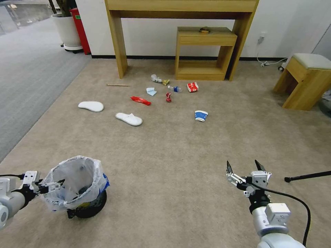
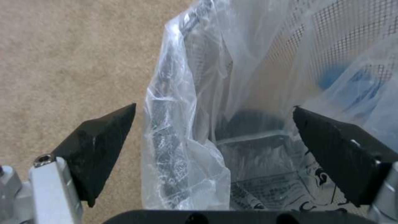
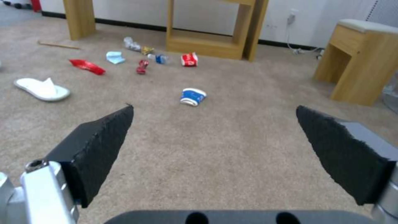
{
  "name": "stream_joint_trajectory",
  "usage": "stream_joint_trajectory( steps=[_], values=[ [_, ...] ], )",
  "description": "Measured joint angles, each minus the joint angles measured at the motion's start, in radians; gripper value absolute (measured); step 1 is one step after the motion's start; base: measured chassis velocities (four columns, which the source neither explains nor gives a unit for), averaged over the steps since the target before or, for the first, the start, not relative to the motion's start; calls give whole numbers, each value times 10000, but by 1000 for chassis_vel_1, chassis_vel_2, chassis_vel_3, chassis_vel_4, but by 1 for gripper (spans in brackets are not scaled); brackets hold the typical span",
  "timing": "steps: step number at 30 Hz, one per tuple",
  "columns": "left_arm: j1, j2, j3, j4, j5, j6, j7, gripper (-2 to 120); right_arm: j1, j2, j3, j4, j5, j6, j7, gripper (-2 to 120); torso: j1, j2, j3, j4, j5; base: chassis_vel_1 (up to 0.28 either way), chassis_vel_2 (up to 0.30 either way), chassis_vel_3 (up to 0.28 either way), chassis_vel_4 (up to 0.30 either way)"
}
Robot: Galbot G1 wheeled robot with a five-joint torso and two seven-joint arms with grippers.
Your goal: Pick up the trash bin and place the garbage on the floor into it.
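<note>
From the head view we've got the trash bin (image 1: 78,187) sitting on the floor (image 1: 172,165) close in on our left, tipped a bit, with its crinkly bag puffed out over the rim. Our left hand (image 1: 55,185) is right at the bin's near rim. Our right hand (image 1: 245,168) hangs over bare carpet on the other side, fingers spread wide, holding nothing. The garbage is well ahead of us, toward the far wall: two white slippers (image 1: 129,119), a red wrapper (image 1: 140,100), a crushed can (image 1: 168,97), a paper cup (image 1: 201,115), a red-white carton (image 1: 192,86), a clear bottle (image 1: 175,89), a tissue (image 1: 151,91) and a wooden stick (image 1: 117,85).

In the left wrist view, the fingers (image 2: 99,146) are wide apart, straddling the bagged rim (one outside, one inside), not squeezing it.

The right wrist view shows open fingers (image 3: 97,146) and the cup lying on its side past them.
</note>
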Motion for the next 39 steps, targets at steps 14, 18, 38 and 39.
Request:
stream_joint_trajectory(
  steps=[14,18,38,39],
  values=[
    [-918,209,474,920,321,254,328,99,112,27,-85,-36,183,-86,212,100,0,0,0,1,1,0,0,0,0],
    [-1019,64,505,1005,457,327,427,94,107,59,-82,-36,227,-69,268,100,0,0,0,-1,1,0,0,0,0],
    [-1120,-121,662,1170,684,151,356,25,81,134,-252,75,268,58,491,100,0,0,0,-1,3,0,0,0,0],
    [-1111,-121,661,1157,673,151,349,19,83,137,-262,80,260,55,520,100,-1,0,0,-1,3,0,0,0,0]
  ],
)
